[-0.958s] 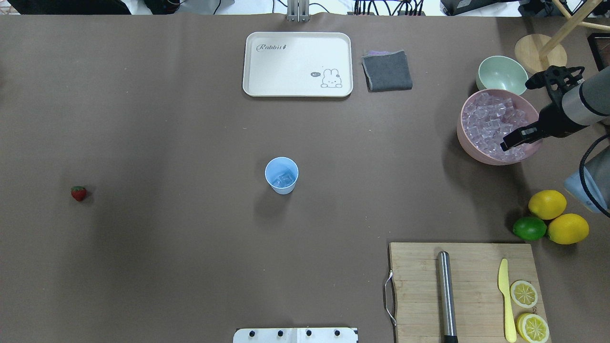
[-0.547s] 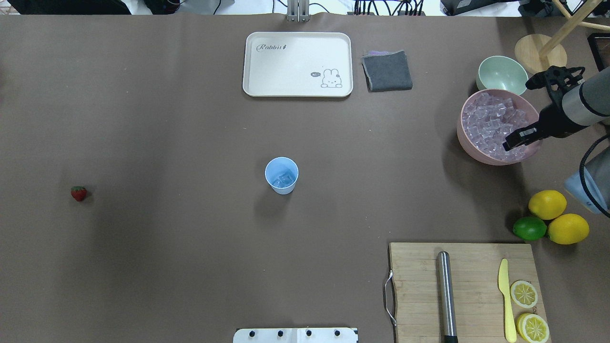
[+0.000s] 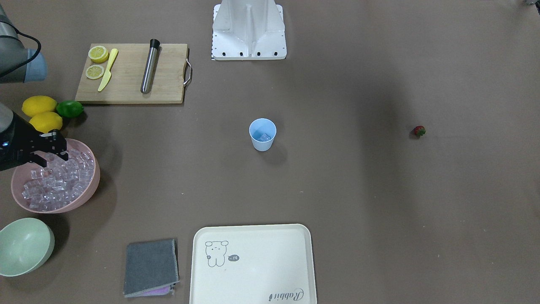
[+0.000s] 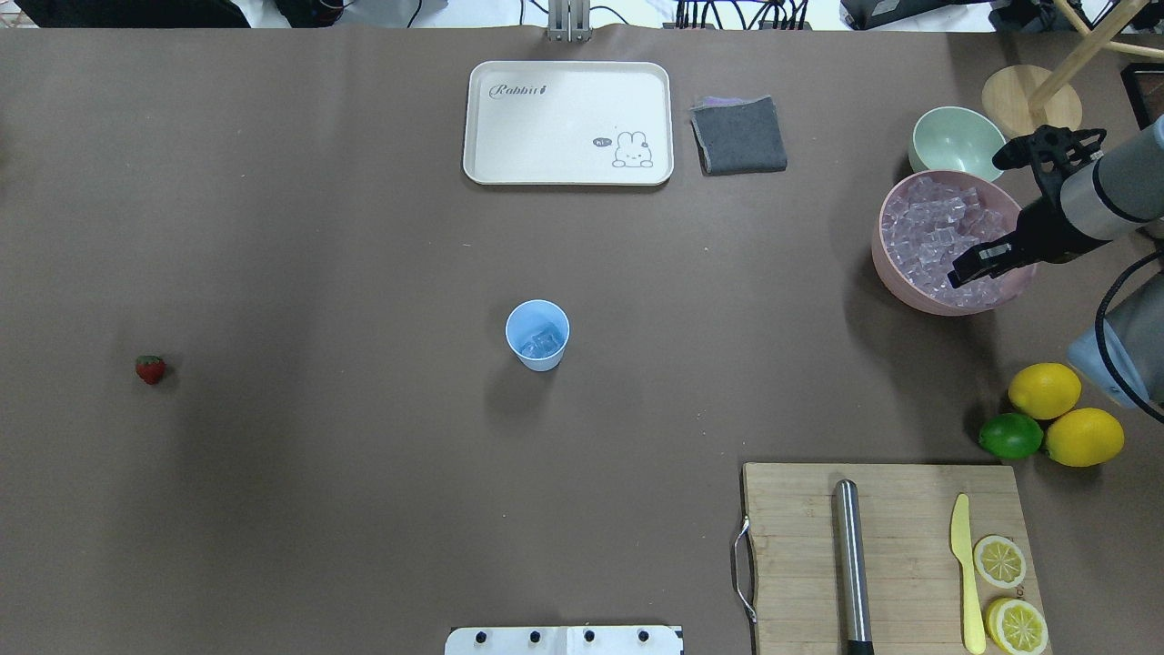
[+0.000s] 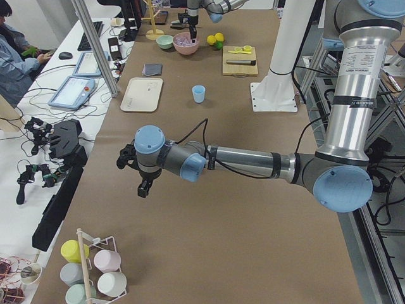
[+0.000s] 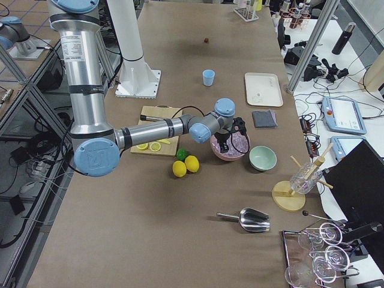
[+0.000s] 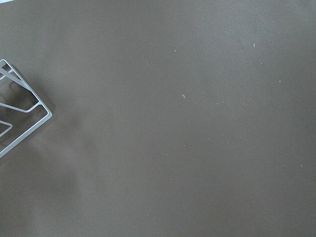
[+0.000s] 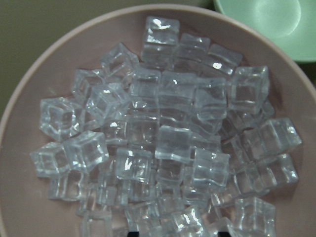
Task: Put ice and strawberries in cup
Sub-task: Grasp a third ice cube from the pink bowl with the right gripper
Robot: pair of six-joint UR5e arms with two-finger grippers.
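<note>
The light blue cup [image 4: 537, 335] stands mid-table with a few ice cubes inside; it also shows in the front view [image 3: 262, 134]. The strawberry [image 4: 150, 368] lies alone far to the left, seen too in the front view [image 3: 419, 131]. The ice [image 8: 173, 143] fills the pink bowl [image 4: 887, 273]. My right gripper [image 4: 968, 268] hangs over the ice at the bowl's near right side, jaws apart and empty. My left gripper [image 5: 142, 187] shows only in the exterior left view, above bare table far from the cup; I cannot tell whether it is open or shut.
A pale green bowl [image 4: 957, 141] stands behind the pink bowl. Two lemons [image 4: 1044, 389] and a lime [image 4: 1009, 436] lie near a cutting board [image 4: 791, 546] with a steel rod, knife and lemon slices. A white tray [image 4: 567, 123] and grey cloth [image 4: 738, 135] lie at the back.
My right gripper has shifted a little to the left over the ice, further in over the pink bowl. Cup and strawberry have not moved.
</note>
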